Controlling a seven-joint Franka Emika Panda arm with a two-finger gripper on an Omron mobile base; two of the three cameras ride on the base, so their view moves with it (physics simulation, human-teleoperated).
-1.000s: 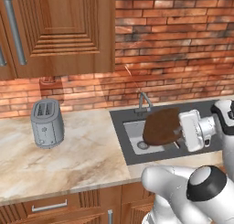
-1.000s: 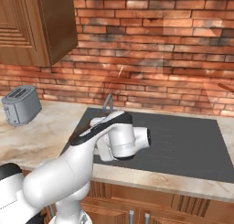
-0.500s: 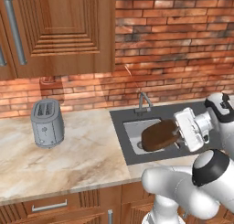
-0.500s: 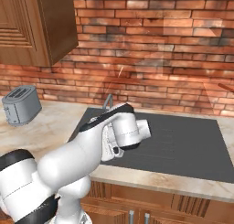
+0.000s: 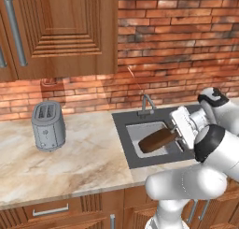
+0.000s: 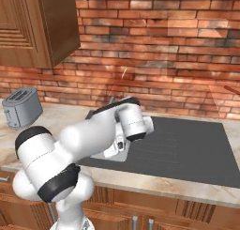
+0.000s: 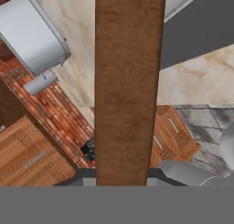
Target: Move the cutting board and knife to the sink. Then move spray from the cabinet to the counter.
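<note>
The cutting board (image 5: pixel 158 139) hangs over the sink (image 5: pixel 149 135), held edge-up at its right end by the gripper (image 5: pixel 178 130), its long axis running left and a little down from the hand so the free end dips lowest over the pale basin. In the hand view the cutting board (image 7: pixel 128 86) runs straight away from the camera as a tall brown band, pinched between the jaws at its near end. The small grey tap (image 5: pixel 147 103) stands just behind the basin, apart from the board. Well off to the left on the counter (image 5: pixel 79 158) sits a grey toaster (image 5: pixel 48 125), under the closed cabinet (image 5: pixel 60 32). The white arm curls up from the lower right, wrist turned so the hand points left toward the sink.
</note>
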